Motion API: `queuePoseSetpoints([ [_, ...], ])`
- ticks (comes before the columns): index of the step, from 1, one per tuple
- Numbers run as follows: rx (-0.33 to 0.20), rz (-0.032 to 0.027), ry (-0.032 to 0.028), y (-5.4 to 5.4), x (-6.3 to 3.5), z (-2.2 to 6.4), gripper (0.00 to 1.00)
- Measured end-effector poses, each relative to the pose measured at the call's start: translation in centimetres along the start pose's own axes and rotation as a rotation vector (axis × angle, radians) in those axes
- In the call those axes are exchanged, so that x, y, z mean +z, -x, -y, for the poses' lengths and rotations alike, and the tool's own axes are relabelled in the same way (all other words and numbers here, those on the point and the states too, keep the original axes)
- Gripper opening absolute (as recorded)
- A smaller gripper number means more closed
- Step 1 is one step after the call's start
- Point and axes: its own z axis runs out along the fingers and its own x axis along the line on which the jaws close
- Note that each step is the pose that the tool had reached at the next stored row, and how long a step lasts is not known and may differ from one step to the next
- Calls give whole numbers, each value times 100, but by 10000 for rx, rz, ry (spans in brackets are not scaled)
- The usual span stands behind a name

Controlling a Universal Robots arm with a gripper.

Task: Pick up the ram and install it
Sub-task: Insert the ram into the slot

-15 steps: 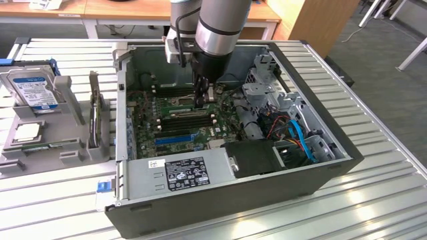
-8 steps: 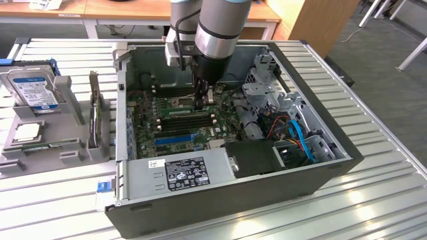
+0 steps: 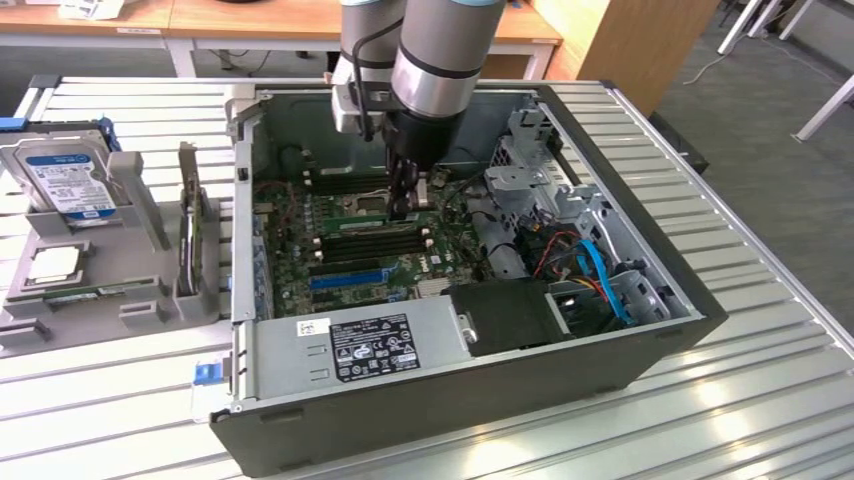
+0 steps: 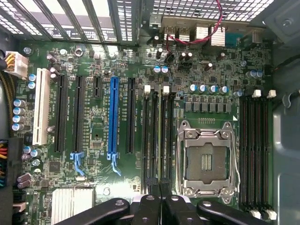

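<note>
Though obscure outside, wrist view's memory slots (image 4: 157,136) plain beneath hand (image 4: 161,201).

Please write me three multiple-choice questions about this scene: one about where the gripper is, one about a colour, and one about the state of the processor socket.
1. Where is the gripper?
A) raised high above the case
B) down inside the open computer case, over the motherboard
C) outside the case, to its side

2. What colour is the label on the hard drive?
A) red
B) blue
C) yellow

3. How is the processor socket?
A) under a cooler
B) uncovered, its metal frame showing
C) hidden by cables

Answers: 1 B, the arm reaches down between the case walls. 2 B, the label is blue and white. 3 B, the wrist view looks straight onto the bare frame.
</note>
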Motion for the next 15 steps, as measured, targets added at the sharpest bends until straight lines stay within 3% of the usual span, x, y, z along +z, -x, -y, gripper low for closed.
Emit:
queuePoseSetpoints([
  [15, -1, 0, 1, -23, -3, 20, 12],
])
